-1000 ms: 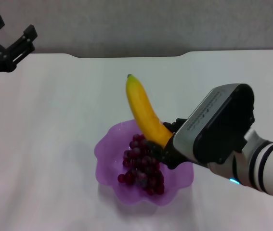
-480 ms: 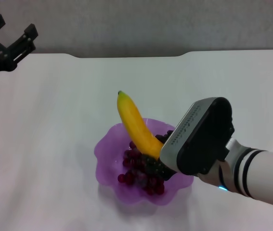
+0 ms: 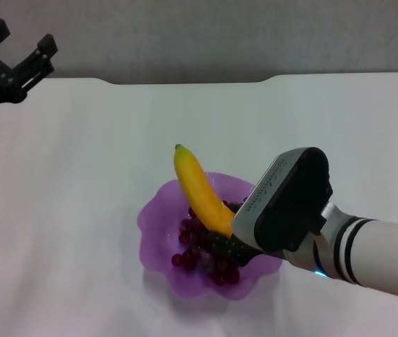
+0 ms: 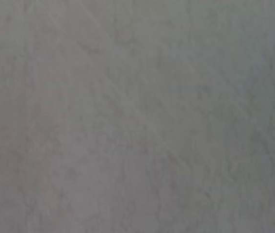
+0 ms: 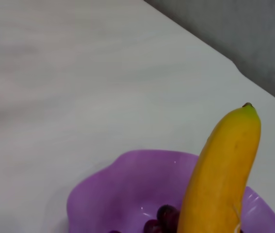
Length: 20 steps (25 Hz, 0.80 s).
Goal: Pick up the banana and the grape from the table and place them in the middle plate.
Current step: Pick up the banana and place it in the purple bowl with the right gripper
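- Right gripper (image 3: 232, 235) sits low over the right side of the plate (image 3: 158, 210), its body covering the plate's right rim.
- It's clamped on the lower end of the banana (image 3: 200, 192); the fingers themselves are mostly hidden behind the wrist housing.
- Banana is tilted, green tip up and pointing far-left, lower end down among the fruit inside the plate.
- Right wrist view: banana (image 5: 222, 174) rises steeply across the plate (image 5: 122, 189), with a few grapes (image 5: 165, 213) just beside its base.
- Grape (image 3: 206, 249) bunch lies in the plate, centre to near side, touching the banana's lower end.
- Plate sits on the table (image 3: 79, 175), roughly centre, towards the near edge.
- Left gripper (image 3: 17, 60) is parked at the far-left corner, raised off the table, fingers spread and holding nothing.
- Left wrist view shows only a plain grey surface.
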Available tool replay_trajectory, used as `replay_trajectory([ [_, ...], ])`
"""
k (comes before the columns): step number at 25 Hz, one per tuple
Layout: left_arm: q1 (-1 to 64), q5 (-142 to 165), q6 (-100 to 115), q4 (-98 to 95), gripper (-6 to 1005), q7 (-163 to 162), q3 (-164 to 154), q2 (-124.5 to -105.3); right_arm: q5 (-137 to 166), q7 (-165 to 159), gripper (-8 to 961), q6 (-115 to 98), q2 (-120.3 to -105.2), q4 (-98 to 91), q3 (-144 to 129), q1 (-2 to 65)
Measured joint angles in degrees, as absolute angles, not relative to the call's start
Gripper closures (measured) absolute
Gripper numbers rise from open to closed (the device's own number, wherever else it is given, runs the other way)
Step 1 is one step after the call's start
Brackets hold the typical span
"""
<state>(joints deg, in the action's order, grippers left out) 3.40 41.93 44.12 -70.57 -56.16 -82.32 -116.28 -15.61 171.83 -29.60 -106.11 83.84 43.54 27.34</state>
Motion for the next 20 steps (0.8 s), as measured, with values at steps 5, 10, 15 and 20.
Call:
replay_trajectory([
  [5, 3.45, 41.93, 44.12, -70.57, 183, -56.16, -82.43, -116.28, -16.81, 171.83, 414, -28.09, -106.28, 81.37, 42.90, 28.48],
  [10, 3.44, 41.93, 44.13, -70.64, 183, -56.16, -82.46, -116.28, -18.26, 171.82, 409, -25.33, -106.28, 78.18, 41.83, 29.86],
  [15, 3.43, 41.93, 44.12, -70.91, 183, -56.16, -82.53, -116.28, -18.96, 171.82, 404, -23.15, -106.32, 75.25, 40.91, 30.97],
  [20, 3.35, 41.93, 44.11, -70.98, 183, -56.16, -82.60, -116.28, -19.34, 171.81, 399, -22.09, -106.71, 73.48, 40.47, 31.61],
])
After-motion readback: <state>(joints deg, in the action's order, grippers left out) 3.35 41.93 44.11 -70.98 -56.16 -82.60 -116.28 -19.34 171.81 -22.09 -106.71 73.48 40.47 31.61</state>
